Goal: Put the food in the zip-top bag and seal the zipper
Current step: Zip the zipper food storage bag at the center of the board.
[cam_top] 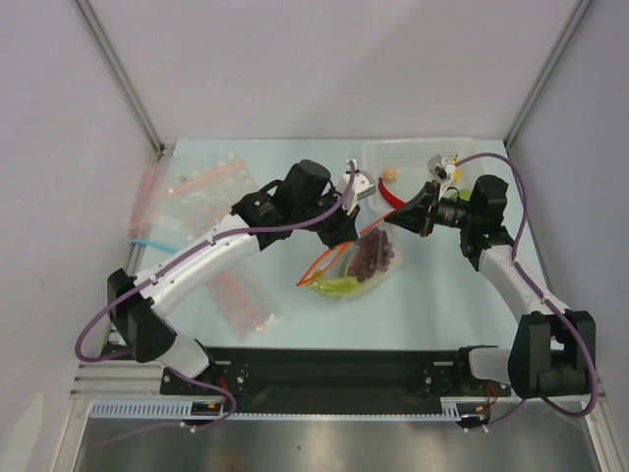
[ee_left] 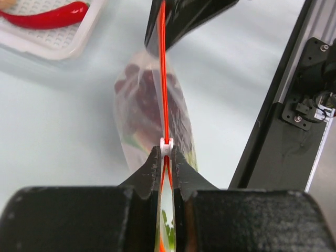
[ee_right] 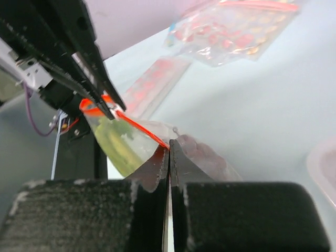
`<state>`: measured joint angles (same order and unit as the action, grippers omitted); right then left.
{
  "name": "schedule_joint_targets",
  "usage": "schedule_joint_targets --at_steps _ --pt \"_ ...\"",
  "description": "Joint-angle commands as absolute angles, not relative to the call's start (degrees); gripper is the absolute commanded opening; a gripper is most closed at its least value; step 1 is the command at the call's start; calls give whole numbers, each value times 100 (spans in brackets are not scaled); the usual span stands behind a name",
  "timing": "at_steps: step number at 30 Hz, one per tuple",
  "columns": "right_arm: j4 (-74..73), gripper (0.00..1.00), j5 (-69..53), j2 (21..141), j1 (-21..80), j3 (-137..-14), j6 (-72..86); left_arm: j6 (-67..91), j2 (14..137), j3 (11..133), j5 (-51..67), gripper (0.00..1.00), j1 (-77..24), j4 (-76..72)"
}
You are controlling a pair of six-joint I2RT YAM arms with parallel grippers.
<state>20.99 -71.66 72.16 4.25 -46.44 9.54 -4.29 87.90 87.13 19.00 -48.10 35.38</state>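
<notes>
Scallion and grapes already lie inside the zip-top bag, a limp clear pouch at mid-counter, the nearest of these things to the arm bases. Above it the zipper, a thin red-orange strip, is stretched straight between the two arms. The left end effector is pressed together on the strip at a small white piece, probably the slider. The right end effector is likewise pinched tight on it further along, toward the bag's other corner.

From the left fingertips on toward the right end effector, the strip reads as one closed line. On the wrist side of those fingertips its two halves part into a loop. So the unsealed stretch likely lies behind the left end effector, along the zipper's long axis and away from the right one. The left arm looks placed to close it while the right anchors.

Farther off stand a pale plastic tray with a gridded floor holding a glossy red chilli. To the left lie flat dotted bags.
</notes>
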Motion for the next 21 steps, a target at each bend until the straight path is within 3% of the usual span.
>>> schedule_joint_targets --at_steps 1,21 --pt "2813 0 -6417 7207 71 -4676 1406 -282 8473 8587 1767 0 -4702 3788" --pt "1178 0 -3956 7356 -966 -4764 1670 -35 8490 8402 1819 0 -4202 3850"
